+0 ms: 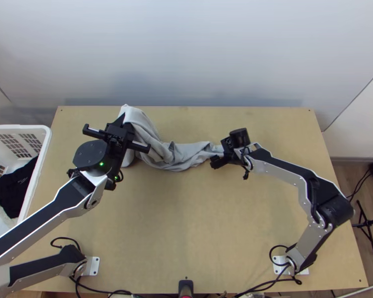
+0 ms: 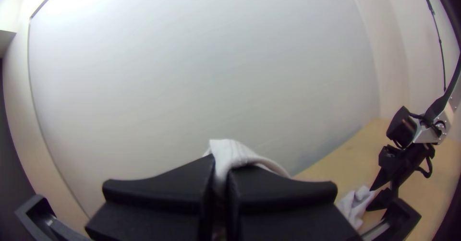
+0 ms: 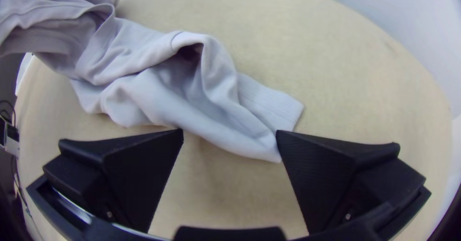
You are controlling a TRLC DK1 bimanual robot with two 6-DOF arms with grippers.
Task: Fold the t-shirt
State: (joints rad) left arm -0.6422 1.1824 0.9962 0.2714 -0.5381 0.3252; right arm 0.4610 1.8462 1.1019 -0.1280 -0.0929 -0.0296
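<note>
A light grey t-shirt lies bunched across the upper table, its left part lifted to my left gripper. In the left wrist view my left gripper is shut on a bit of the shirt, which sticks up between its fingers. My right gripper is low at the shirt's right end. In the right wrist view my right gripper stands open, with the shirt's narrow end between its fingertips, close against one of them.
A white basket with black cloth in it stands at the table's left. The wooden table ends at a pale wall behind the shirt. Cables run along the near edge.
</note>
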